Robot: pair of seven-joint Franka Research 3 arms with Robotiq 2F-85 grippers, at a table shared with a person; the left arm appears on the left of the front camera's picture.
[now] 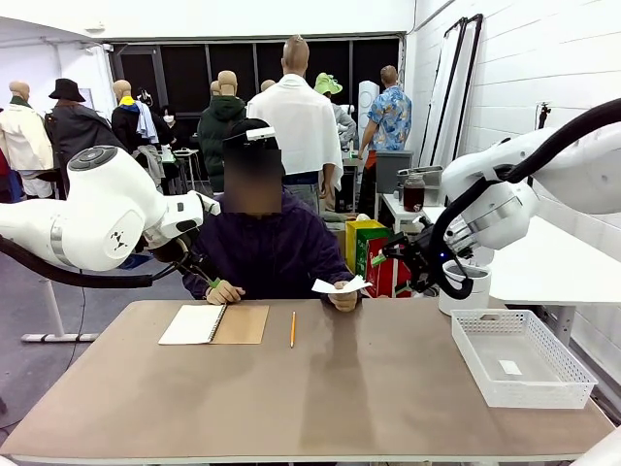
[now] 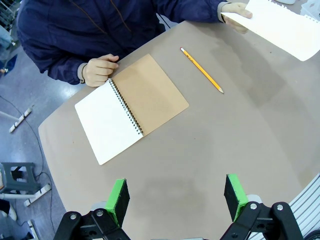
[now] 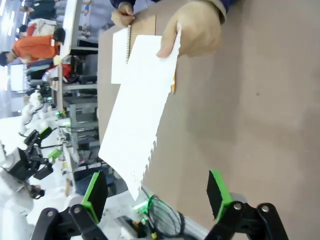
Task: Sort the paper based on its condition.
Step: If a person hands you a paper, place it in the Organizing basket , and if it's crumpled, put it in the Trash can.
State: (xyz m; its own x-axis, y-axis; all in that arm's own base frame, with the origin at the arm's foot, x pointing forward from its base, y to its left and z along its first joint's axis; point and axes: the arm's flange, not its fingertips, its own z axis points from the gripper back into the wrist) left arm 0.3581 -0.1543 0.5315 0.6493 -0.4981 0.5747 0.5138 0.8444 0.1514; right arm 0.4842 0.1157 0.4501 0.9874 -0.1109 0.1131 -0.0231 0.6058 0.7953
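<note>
The left gripper [image 2: 176, 189] hangs above the bare near part of the table with its jaws wide apart and nothing between them. Past it, at the left of the front view, a notebook [image 1: 213, 323] lies open flat, the person's one hand [image 1: 225, 292] resting at its top edge. A pencil [image 1: 292, 329] lies alone just to the right.

Right of centre, the person's other hand [image 3: 197, 30] holds the paper [image 3: 140, 110] up off the table, towards the right gripper [image 3: 156, 186]. Its jaws are also spread, and the sheet's free end sits near their gap, not yet clamped.

That sheet looks feather-light and floppy, with a ragged edge along one side. I'd guess it tears and creases easily, so a gentle pinch on the free end, well away from the person's fingers, seems wisest.

At the lower right a white mesh basket [image 1: 563, 388] sits on the table [image 1: 369, 398]. The top is smooth, matt and tan; a flat sheet would likely be awkward to lift from it. A white block wall closes the room's right side.
</note>
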